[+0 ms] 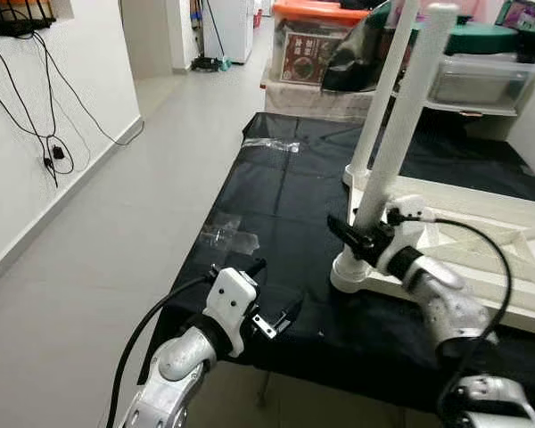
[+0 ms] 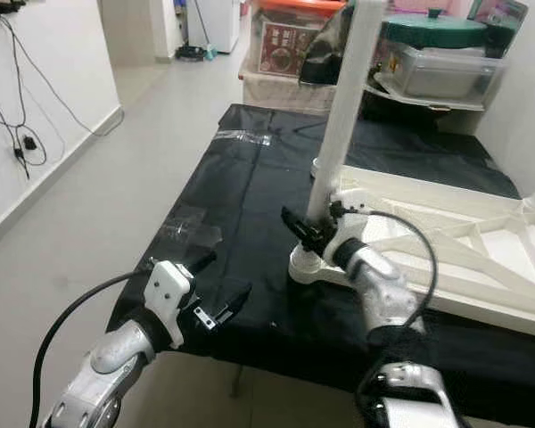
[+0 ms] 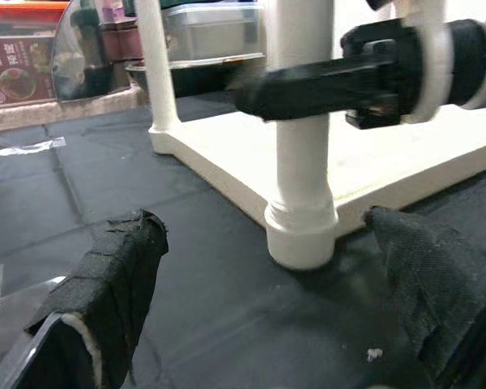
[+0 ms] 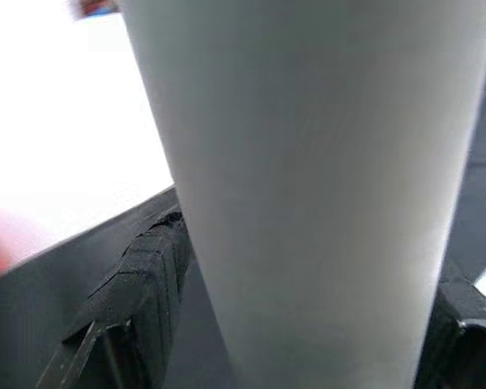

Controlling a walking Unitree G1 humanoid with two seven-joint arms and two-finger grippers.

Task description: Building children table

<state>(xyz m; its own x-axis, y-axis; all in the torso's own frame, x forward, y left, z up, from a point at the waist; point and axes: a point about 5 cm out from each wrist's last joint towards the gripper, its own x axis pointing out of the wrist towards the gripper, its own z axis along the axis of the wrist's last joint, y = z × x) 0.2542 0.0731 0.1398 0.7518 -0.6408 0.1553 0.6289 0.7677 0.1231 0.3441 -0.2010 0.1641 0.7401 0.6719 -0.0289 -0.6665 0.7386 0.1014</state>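
A white children's table (image 1: pixel 481 227) lies upside down on a black-covered surface (image 1: pixel 276 192). Two white legs stand up from it. The near leg (image 1: pixel 401 134) rises from a round socket (image 3: pixel 301 235) at the table's front-left corner, and the far leg (image 1: pixel 379 98) stands behind it. My right gripper (image 1: pixel 361 234) is open around the near leg low down, with its fingers (image 4: pixel 146 284) on both sides of the tube (image 4: pixel 308 178). Near the cover's front-left edge, my left gripper (image 1: pixel 276 287) hovers open and empty. Its fingers (image 3: pixel 113 275) point toward the socket, a short way from it.
A scrap of clear plastic (image 1: pixel 230 236) and a strip of tape (image 1: pixel 272 144) lie on the black cover. Storage bins (image 1: pixel 316 36) and a shelf with containers (image 1: pixel 477 76) stand behind it. Open tiled floor (image 1: pixel 116 232) runs along the left, and cables (image 1: pixel 53 152) hang on the wall.
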